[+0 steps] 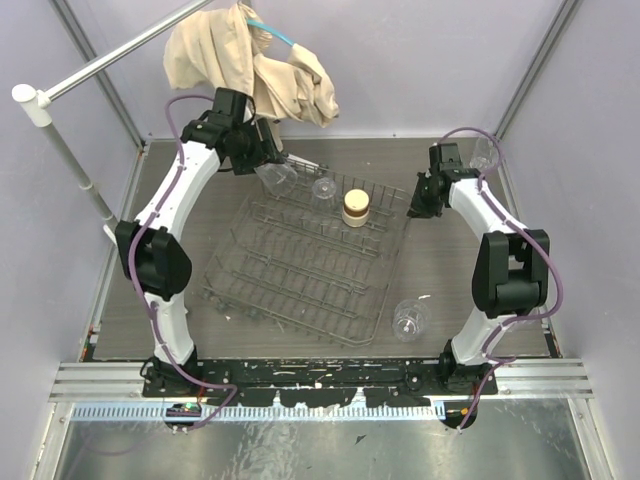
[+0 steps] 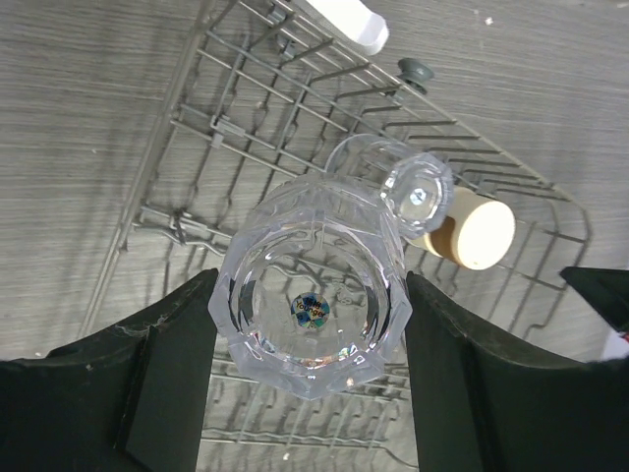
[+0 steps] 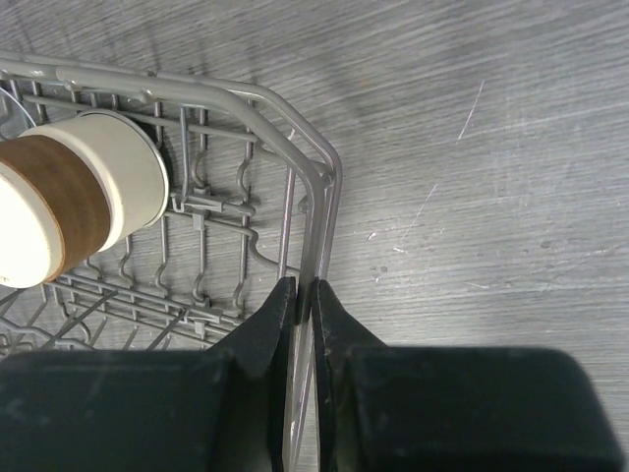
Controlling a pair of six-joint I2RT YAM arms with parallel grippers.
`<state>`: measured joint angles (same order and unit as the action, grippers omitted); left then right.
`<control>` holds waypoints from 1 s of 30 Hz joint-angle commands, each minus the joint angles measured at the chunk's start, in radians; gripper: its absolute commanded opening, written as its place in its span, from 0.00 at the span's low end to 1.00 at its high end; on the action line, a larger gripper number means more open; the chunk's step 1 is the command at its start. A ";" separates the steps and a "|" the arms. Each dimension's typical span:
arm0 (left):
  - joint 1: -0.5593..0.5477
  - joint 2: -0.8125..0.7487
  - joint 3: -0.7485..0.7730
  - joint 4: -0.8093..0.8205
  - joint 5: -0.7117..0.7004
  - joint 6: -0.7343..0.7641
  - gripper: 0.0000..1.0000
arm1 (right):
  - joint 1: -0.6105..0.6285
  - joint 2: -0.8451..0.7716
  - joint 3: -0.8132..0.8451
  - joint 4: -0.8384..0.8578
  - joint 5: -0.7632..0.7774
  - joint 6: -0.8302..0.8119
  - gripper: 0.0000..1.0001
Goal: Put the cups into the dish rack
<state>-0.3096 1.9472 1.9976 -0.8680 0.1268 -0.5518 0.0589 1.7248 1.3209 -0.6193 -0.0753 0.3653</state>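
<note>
Jaws of the left gripper (image 2: 312, 324) clamp a clear tumbler (image 2: 295, 246) above the dish rack (image 2: 197, 128); its base sticker (image 2: 311, 309) seems blue, wording unreadable. The right gripper (image 3: 305, 295) pinches the rack's rim near the tan cup (image 3: 69, 197).

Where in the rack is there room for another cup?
The near half of the dish rack is bare, from its near rim to the middle rows. The far end is crowded: tan cup, a clear cup, and the left pincer holding a third cup.

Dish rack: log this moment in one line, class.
left tool: holding clear cup over dish rack | right tool: shut on its rim
</note>
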 commanded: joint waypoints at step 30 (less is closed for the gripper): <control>-0.150 0.352 0.348 -0.072 -0.412 0.266 0.00 | 0.064 0.068 0.165 -0.053 0.085 -0.129 0.02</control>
<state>-0.4473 2.2837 2.3150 -0.9623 -0.2577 -0.3038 0.1169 1.8072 1.4406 -0.6693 0.0063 0.2825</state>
